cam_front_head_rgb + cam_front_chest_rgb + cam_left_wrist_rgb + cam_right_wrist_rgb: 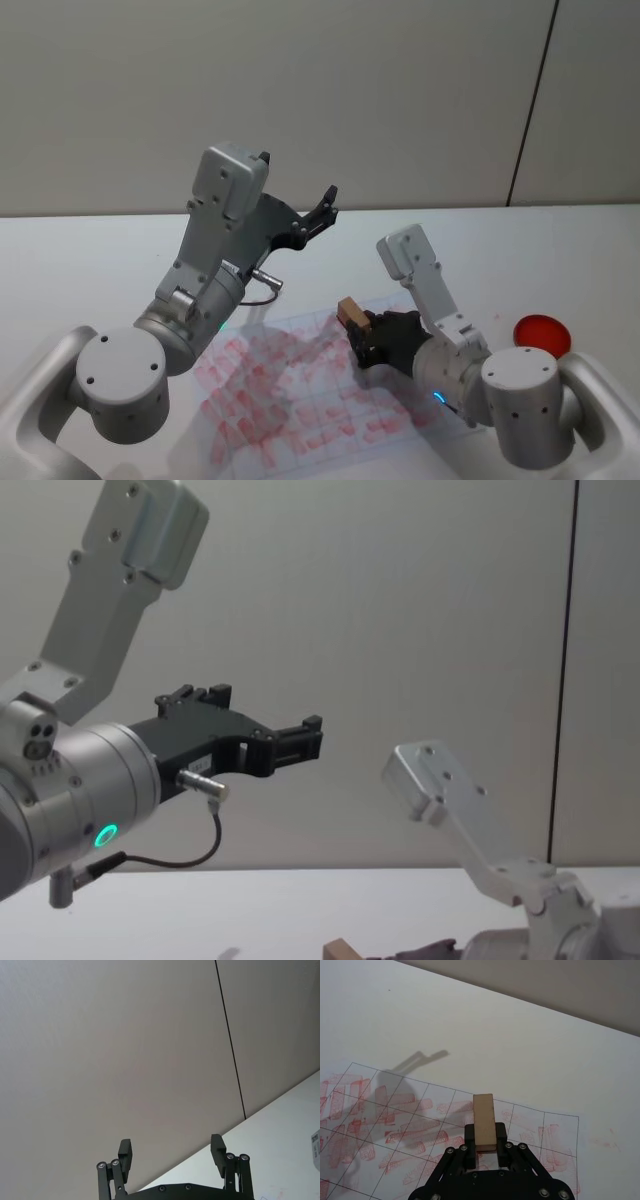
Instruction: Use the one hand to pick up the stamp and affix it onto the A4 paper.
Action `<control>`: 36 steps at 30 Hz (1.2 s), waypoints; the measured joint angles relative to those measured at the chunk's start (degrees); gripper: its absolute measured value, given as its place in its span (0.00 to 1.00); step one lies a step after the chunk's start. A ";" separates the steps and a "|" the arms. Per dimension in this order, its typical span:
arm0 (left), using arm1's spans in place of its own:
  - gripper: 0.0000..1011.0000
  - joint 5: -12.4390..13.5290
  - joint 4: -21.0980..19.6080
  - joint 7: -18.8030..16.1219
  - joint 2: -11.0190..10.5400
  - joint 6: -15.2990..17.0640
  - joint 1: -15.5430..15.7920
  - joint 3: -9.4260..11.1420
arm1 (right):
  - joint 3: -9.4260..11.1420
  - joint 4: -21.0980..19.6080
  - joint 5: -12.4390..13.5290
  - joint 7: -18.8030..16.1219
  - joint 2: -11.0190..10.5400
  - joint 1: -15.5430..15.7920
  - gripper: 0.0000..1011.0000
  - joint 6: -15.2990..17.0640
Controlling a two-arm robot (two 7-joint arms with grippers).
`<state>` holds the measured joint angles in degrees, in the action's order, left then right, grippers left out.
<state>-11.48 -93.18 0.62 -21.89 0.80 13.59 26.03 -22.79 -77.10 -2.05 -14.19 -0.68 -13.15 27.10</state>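
Right gripper is clamped on the stamp, its black fingers pinching one end of the wooden block, so the pick-up looks done. In the head view the stamp sits just right of centre, low in the frame, over the upper edge of the A4 paper, whose grid carries many red prints. Contact is unclear. Pressing is the step in hand: the block probably needs lowering flat onto a square. Left gripper hangs raised at upper centre-left, jaws apart, idle.
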 joint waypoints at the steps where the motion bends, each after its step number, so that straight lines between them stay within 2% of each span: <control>1: 0.99 0.00 0.00 0.00 0.00 0.00 0.00 0.00 | 0.04 -0.49 0.40 -0.04 -0.02 0.11 0.21 0.16; 5: 0.99 0.00 0.00 0.01 0.00 0.00 0.00 0.00 | 0.33 -1.55 1.49 -0.04 -0.15 0.33 0.21 0.48; 17: 0.99 0.00 0.00 0.01 0.00 0.00 0.00 0.00 | 2.92 -8.87 6.26 2.80 -1.27 0.61 0.21 0.75; 27: 0.99 0.00 0.00 0.00 0.00 0.00 0.00 0.00 | 6.53 -13.19 9.92 7.15 -3.74 1.82 0.21 1.59; 36: 0.99 0.00 0.00 0.01 0.00 0.00 0.00 0.00 | 9.08 -14.88 11.70 10.05 -6.15 3.74 0.21 3.40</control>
<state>-11.48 -93.17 0.63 -21.89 0.80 13.58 26.03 -13.71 -91.98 9.65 -4.14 -6.83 -9.41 30.50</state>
